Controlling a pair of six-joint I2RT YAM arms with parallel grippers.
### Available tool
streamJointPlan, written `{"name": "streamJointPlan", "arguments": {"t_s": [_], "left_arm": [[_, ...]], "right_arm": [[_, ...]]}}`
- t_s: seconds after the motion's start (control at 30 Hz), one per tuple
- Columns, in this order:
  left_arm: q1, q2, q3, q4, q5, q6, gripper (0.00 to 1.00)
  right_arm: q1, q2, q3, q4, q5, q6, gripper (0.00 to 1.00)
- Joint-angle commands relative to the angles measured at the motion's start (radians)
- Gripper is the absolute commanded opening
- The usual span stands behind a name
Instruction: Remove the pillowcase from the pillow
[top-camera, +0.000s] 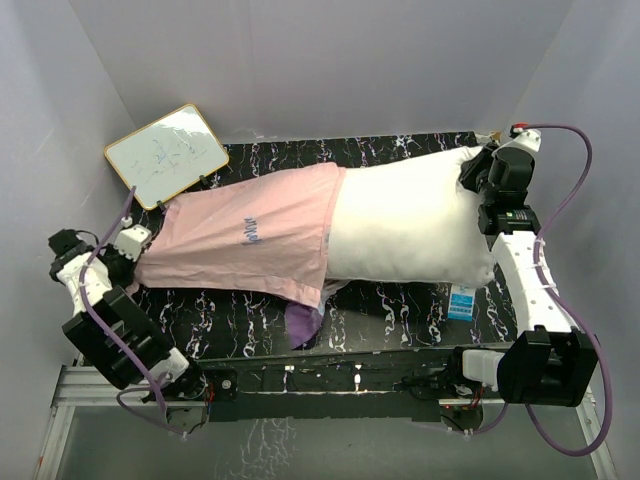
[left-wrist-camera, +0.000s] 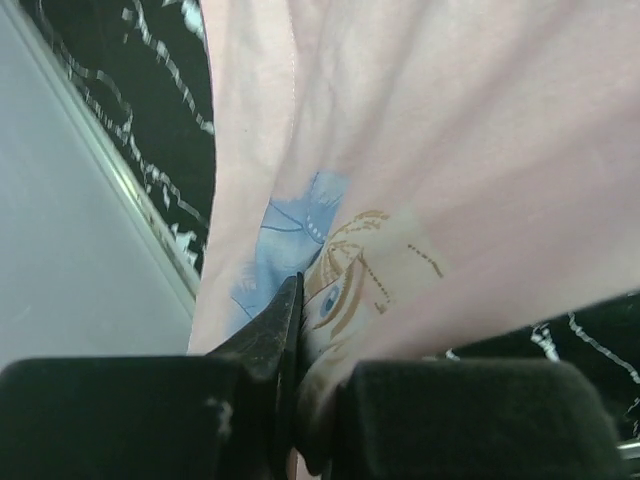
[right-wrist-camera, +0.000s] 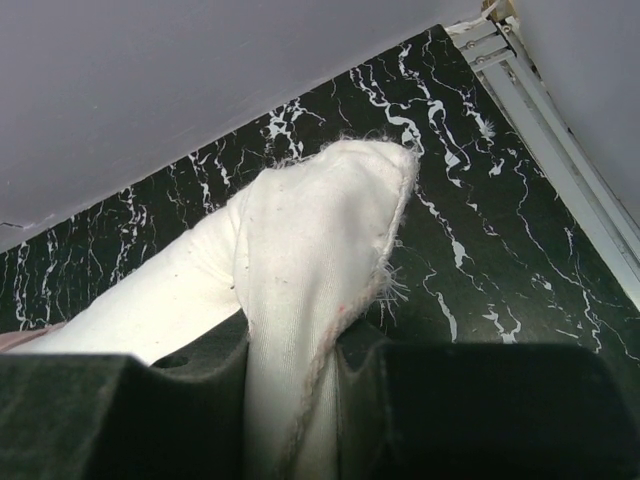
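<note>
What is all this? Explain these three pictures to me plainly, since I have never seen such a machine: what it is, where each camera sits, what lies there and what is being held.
This is a robot with two arms bolted at the near edge of a black marbled table. The wide picture comes from a fixed camera above and behind the arms. The two close-ups come from a camera on each wrist. On the table lies a white pillow. Its left part is inside a pale pink pillowcase and its right part is bare. A small whiteboard sits at the back left. Each arm ends in a two-finger tool. The left tool is shut on the pillowcase's fabric. The right tool is shut on a corner of the pillow.
</note>
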Motion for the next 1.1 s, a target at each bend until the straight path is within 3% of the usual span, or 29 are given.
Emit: {"name": "streamJointPlan", "arguments": {"t_s": [0.0, 0.2, 0.3, 0.33, 0.37, 0.4, 0.43, 0.5, 0.53, 0.6, 0.73, 0.9, 1.07], "left_arm": [[0.137, 0.011, 0.075, -0.004, -0.033, 0.128, 0.0], [0.196, 0.004, 0.115, -0.002, -0.024, 0.128, 0.0], [0.203, 0.019, 0.175, -0.178, 0.028, 0.185, 0.0], [0.203, 0.019, 0.197, -0.274, 0.062, 0.225, 0.15], [0.202, 0.015, 0.225, -0.39, 0.104, 0.287, 0.46], [0.2, 0.004, 0.242, -0.505, 0.16, 0.358, 0.87], [0.192, -0.012, 0.256, -0.597, 0.217, 0.416, 0.96], [0.13, -0.049, 0.276, -0.701, 0.297, 0.464, 0.97], [0.067, -0.064, 0.287, -0.706, 0.317, 0.41, 0.97], [-0.077, -0.085, 0.308, -0.635, 0.325, 0.244, 0.97], [-0.274, -0.055, 0.361, -0.384, 0.311, -0.023, 0.97], [-0.331, 0.144, 0.542, -0.272, 0.347, -0.166, 0.97], [-0.331, 0.29, 0.698, -0.399, 0.403, 0.001, 0.97]], "right_arm": [[-0.066, -0.069, 0.096, 0.173, 0.215, 0.004, 0.08], [-0.078, -0.057, 0.134, 0.158, 0.257, -0.002, 0.08], [-0.078, -0.06, 0.135, 0.169, 0.197, 0.011, 0.08], [-0.079, -0.064, 0.118, 0.2, 0.133, 0.024, 0.08], [-0.078, -0.069, 0.094, 0.237, 0.05, 0.047, 0.08], [-0.078, -0.074, 0.054, 0.304, -0.059, 0.071, 0.08], [-0.078, -0.083, 0.006, 0.399, -0.168, 0.099, 0.08], [-0.078, -0.095, -0.095, 0.627, -0.377, 0.178, 0.08], [-0.079, -0.096, -0.138, 0.765, -0.466, 0.226, 0.08], [-0.079, -0.075, -0.172, 0.992, -0.615, 0.332, 0.08], [-0.078, 0.004, -0.092, 1.25, -0.817, 0.508, 0.08], [-0.074, 0.019, -0.019, 1.449, -0.898, 0.599, 0.08], [-0.071, 0.032, 0.038, 1.548, -0.938, 0.666, 0.08]]}}
